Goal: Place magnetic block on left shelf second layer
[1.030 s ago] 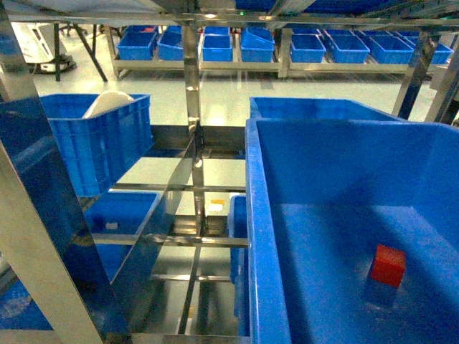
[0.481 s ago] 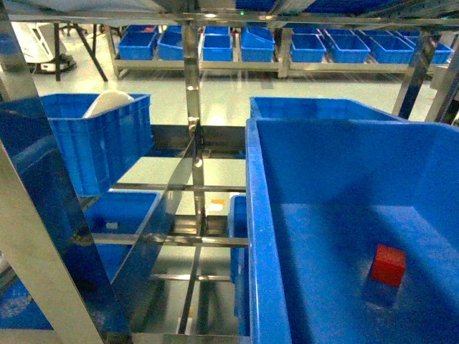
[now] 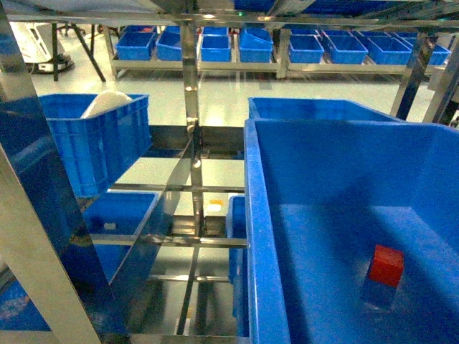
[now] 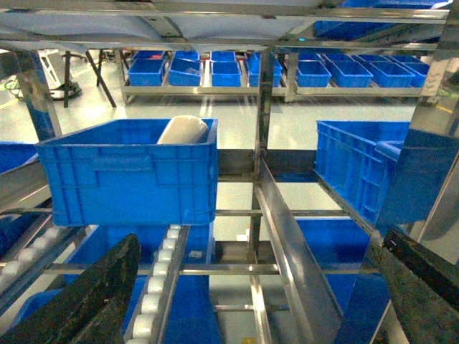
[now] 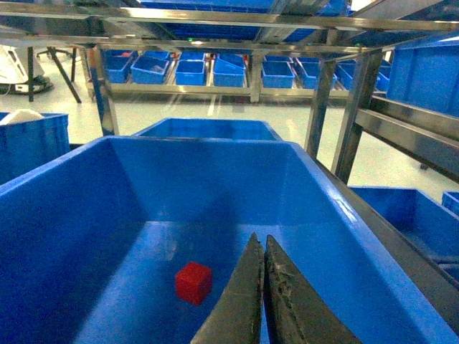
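Nothing shifted but camera slightly, magnetic block [image 3: 387, 266] resting in tub [image 3: 301, 179], right jaws clenched empty, left jaws released

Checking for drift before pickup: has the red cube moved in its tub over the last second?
No. In the head view the red cube sits at the same spot on the floor of the big blue tub, same gap to its right wall.

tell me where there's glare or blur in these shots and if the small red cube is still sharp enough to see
Head view: ceiling lights glare on the shiny steel rack upright, and the small red cube looks soft but readable inside the large smooth blue tub. Right wrist view: the cube is crisper; the shut right gripper is near and slightly blurred. Left wrist view: the dark left gripper fingers are blurred at the frame's bottom.
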Robot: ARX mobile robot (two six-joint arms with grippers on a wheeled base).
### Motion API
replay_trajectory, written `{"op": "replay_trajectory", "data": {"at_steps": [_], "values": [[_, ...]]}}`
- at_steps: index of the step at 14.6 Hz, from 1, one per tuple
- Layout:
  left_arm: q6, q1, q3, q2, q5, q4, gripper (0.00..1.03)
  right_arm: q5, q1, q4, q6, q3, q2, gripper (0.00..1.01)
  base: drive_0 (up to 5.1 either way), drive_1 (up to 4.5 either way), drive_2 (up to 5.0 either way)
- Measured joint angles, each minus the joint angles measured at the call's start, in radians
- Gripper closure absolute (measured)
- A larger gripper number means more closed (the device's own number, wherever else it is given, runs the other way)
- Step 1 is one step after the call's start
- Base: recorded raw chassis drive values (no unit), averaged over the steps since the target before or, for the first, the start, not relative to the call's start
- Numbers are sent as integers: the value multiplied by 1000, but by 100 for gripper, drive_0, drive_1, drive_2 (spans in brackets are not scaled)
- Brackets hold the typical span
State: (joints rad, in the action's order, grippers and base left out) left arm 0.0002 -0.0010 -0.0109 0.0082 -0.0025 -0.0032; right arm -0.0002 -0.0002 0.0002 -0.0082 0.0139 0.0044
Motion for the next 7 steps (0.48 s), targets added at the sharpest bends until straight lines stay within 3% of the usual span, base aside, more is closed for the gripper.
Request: {"op": "replay_trajectory", "data": {"at_steps": [1, 2, 7], "values": [[0, 0, 0, 0, 2, 0, 5, 0, 0, -5, 0, 0, 0, 99, 0, 0, 0], [0, 0, 0, 0, 2, 0, 5, 0, 0, -5, 0, 0, 0, 90, 0, 0, 0], [0, 0, 0, 0, 2, 0, 5, 0, 0, -5, 0, 0, 0, 20, 0, 0, 0]]}}
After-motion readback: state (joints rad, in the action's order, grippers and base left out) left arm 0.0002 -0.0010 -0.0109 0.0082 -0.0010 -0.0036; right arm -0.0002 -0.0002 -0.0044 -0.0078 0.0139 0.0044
